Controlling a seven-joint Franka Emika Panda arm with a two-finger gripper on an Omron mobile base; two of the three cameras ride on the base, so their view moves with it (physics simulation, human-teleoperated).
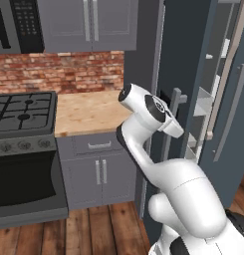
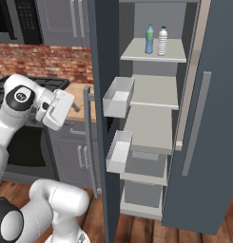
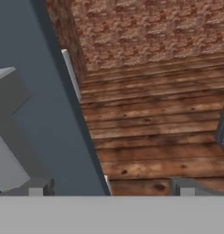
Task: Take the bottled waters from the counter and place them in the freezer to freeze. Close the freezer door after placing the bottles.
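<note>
Both bottled waters stand upright side by side on the freezer's top shelf (image 2: 137, 51): the blue-tinted one with a green cap (image 2: 150, 39) and the clear one with a blue cap (image 2: 162, 41). The freezer door (image 2: 96, 95) stands wide open, its white inner bins (image 2: 119, 97) facing the shelves. My gripper (image 3: 111, 187) is open with nothing between its widely spread fingertips (image 3: 38, 187). It sits at the door's outer face (image 1: 185, 55), close to the long bar handle (image 1: 176, 107). The wood-grain counter (image 1: 88, 112) lies to the left and bears no bottle.
A second door (image 2: 208, 118) stands closed on the right. The black gas stove (image 1: 24, 114) sits left of the counter under a microwave (image 1: 19, 25) and grey wall cabinets (image 1: 88, 22). Brick wall behind, wood floor (image 3: 154, 128) below.
</note>
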